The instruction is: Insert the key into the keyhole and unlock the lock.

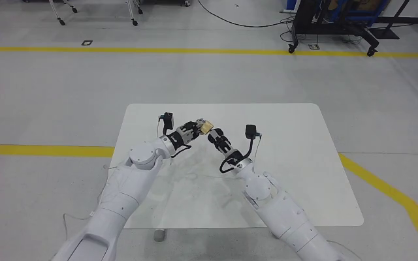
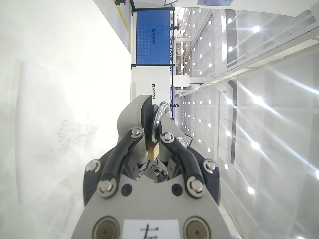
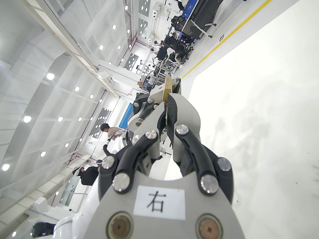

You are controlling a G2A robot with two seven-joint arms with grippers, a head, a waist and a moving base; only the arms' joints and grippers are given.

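Note:
My two grippers meet above the middle of the white table (image 1: 294, 183). The left gripper (image 1: 200, 126) (image 2: 155, 111) is shut on the lock, a small brass padlock (image 1: 206, 126) (image 2: 153, 151). Its silver shackle (image 2: 159, 114) lies between the finger pads and the brass body sits toward the right gripper. The right gripper (image 1: 213, 135) (image 3: 170, 98) is shut, its tips right against the brass lock (image 3: 167, 88) held in the left gripper beyond. Only a thin metal sliver, the key (image 3: 165, 118), shows between the right pads; most of it is hidden.
The table's rounded edges are well away from both grippers, with bare surface on all sides. Yellow floor lines (image 1: 196, 50) run behind and beside the table. A black wheeled rack (image 1: 333, 26) stands on the floor at the far right.

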